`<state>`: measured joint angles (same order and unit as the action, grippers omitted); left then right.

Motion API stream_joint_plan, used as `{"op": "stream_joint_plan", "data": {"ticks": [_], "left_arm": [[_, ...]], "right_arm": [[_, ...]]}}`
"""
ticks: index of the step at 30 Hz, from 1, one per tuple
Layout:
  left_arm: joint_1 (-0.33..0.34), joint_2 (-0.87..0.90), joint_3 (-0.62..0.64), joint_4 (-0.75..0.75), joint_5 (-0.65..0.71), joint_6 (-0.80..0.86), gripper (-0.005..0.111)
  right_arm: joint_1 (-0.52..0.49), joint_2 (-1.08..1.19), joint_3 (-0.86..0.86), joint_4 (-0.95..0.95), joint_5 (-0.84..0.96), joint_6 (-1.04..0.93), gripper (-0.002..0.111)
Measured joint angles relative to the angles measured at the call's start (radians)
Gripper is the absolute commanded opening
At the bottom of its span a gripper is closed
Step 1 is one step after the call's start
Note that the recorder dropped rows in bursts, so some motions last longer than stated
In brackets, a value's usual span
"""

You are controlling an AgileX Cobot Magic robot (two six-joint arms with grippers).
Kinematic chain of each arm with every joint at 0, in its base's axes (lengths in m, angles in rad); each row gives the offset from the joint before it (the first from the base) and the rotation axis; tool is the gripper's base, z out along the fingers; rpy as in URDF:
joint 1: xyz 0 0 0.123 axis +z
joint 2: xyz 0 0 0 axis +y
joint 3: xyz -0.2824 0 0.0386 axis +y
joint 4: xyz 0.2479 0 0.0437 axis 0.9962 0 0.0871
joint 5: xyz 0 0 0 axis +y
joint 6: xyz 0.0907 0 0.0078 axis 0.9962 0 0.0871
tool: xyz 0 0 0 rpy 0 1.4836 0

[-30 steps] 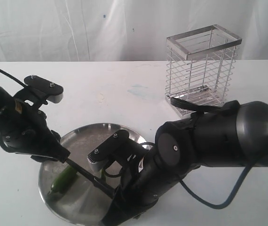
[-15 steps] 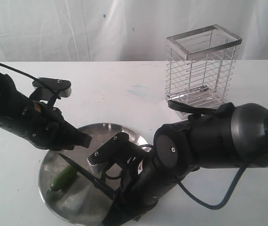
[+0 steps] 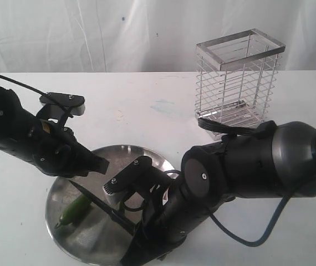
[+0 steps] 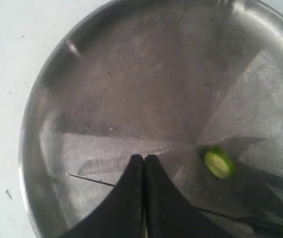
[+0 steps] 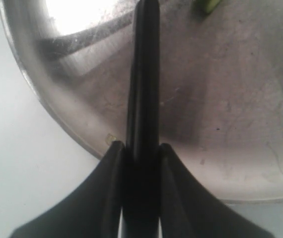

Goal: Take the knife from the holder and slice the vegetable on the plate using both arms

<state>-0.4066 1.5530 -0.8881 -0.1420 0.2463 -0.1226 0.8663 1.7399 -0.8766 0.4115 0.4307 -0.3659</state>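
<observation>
— Pose?
— My left gripper [image 4: 144, 158] pinched shut, empty, over the plate [image 3: 119, 158]. My right gripper [image 5: 142, 148] clamps the knife [image 3: 100, 206], blade just beside the vegetable [image 3: 75, 210] on the plate.
— Room?
— Bare plate toward its far rim; holder [image 3: 238, 83] well apart.

The black knife [image 3: 103, 209], clamped in the right gripper [image 5: 142, 148], slants low over the steel plate [image 3: 119, 158]. A green chili pepper [image 3: 75, 210] lies there beside the blade, a cut slice [image 4: 218, 162] apart. The chrome wire holder [image 3: 238, 83] stands upright behind.
</observation>
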Motion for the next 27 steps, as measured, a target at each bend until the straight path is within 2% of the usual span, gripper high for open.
{"op": "stream_joint_plan", "data": {"ticks": [16, 21, 27], "left_arm": [[0.000, 0.187, -0.004, 0.011, -0.061, 0.019, 0.000], [0.002, 0.160, -0.029, 0.045, -0.005, 0.023, 0.000], [0.002, 0.028, -0.074, 0.057, 0.018, 0.025, 0.000]], "right_arm": [[0.001, 0.002, 0.000, 0.000, 0.012, -0.010, 0.000], [0.001, 0.002, 0.000, 0.000, 0.020, -0.012, 0.000], [0.001, 0.002, 0.000, 0.000, 0.023, -0.008, 0.000]]}}
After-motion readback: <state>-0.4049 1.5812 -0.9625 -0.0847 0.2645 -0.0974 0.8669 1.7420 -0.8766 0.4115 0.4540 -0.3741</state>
